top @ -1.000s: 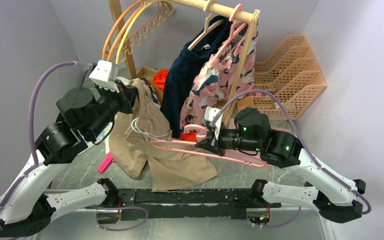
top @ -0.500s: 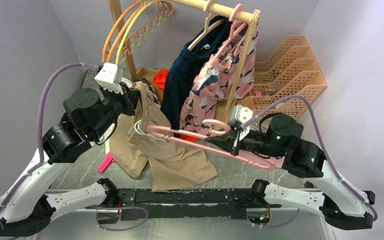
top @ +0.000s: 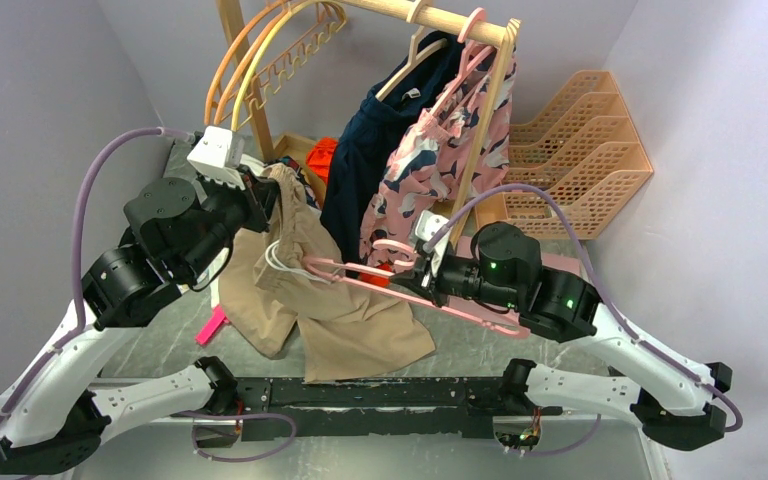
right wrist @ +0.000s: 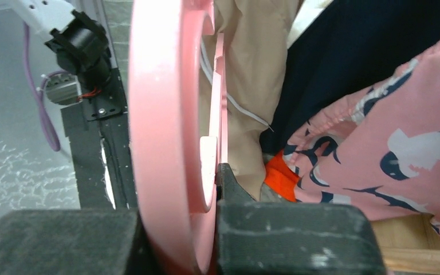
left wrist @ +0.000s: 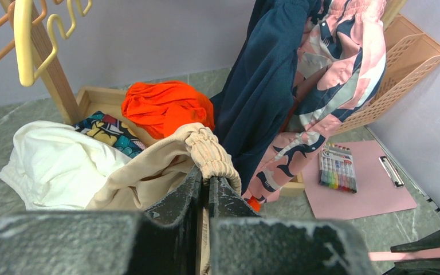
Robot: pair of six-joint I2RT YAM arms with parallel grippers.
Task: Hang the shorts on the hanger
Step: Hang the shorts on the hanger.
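The hanger [right wrist: 166, 114] hides one finger of the right tool [right wrist: 207, 189]

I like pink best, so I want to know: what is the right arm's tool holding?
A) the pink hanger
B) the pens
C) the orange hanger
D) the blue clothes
A: the right tool is shut on the pink hanger, whose frame sits clamped between its fingers in the right wrist view.

The shorts [top: 300, 295] are hanging from the left gripper left of centre, with the hanger [top: 360, 280] positioned across their right side. Garments [top: 360, 160] are hung on a rail [top: 440, 16] behind.
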